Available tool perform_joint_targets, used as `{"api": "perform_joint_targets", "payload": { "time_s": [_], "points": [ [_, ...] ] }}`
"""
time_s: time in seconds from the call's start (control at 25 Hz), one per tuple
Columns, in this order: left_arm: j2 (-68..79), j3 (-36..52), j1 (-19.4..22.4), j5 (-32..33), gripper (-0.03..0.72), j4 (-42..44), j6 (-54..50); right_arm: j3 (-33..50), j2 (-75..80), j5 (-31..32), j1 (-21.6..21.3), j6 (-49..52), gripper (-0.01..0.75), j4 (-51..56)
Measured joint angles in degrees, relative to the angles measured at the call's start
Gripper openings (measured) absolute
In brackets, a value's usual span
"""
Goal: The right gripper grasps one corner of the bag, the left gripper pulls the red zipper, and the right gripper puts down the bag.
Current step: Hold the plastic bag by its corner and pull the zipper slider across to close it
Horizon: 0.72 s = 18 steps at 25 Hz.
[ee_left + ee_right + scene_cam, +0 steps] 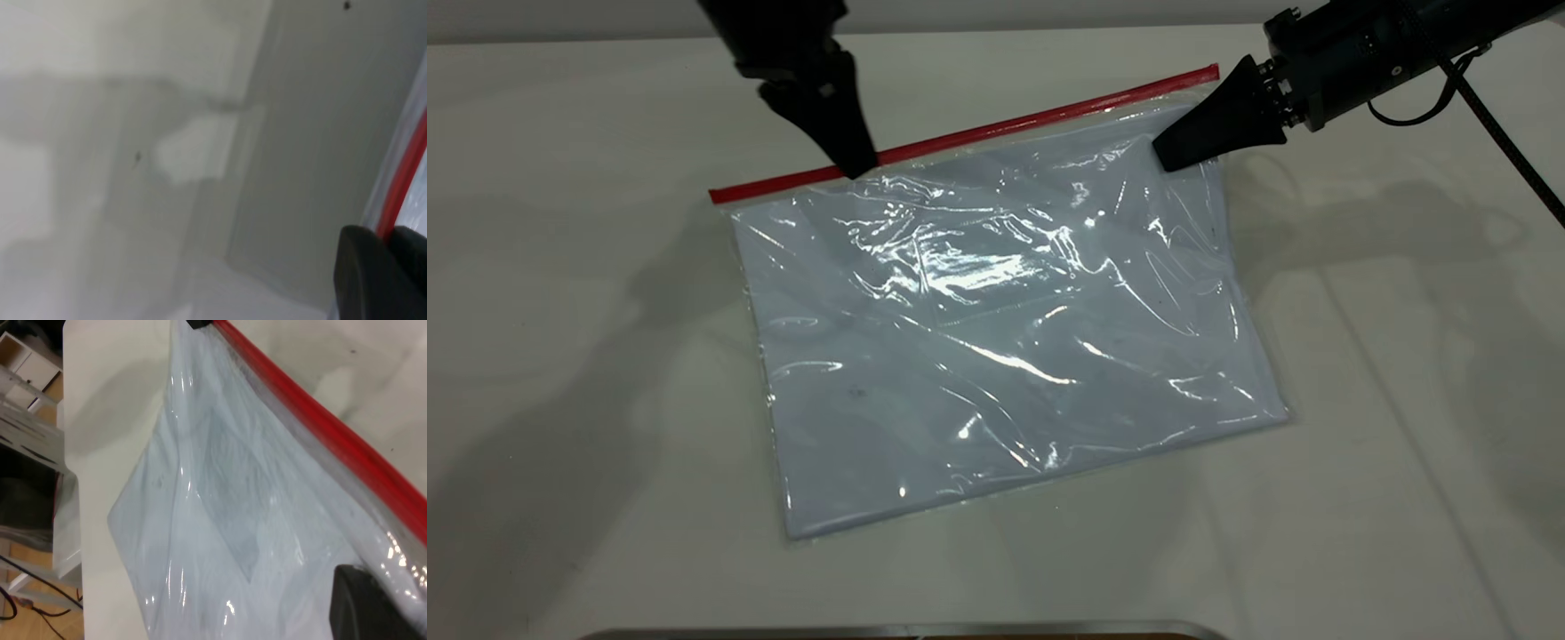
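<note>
Over the table (560, 356), both end effectors pinch the bag (1005, 338): left (856, 169) on the red zipper (1049, 114), right (1165, 156) near its corner (1209, 76).

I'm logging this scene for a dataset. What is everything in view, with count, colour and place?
bag: one, clear with white sheets inside, held up over mid-table, whole far edge raised.
zipper: one, red, along the bag's far edge.
table: one, white, under everything.
metal edge: one, silver, at the near edge of the exterior view.
left pincer: one, black, tip on the zipper left of its middle.
right pincer: one, black with cable, shut on the bag near its far right corner.
</note>
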Motion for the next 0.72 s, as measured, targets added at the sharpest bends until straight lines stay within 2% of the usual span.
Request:
{"api": "perform_joint_targets", "payload": {
  "time_s": [0.36, 0.72],
  "points": [
    [0.0, 0.0, 4.6, 2.7, 0.051, 0.1, 0.0, 0.0, 0.0, -0.3, 0.0, 0.0, 0.035, 0.6],
    [0.0, 0.0, 5.8, 2.8, 0.057, 4.9, -0.1, 0.0, 0.0, -0.5, 0.0, 0.0, 0.062, 0.6]
  ]
}}
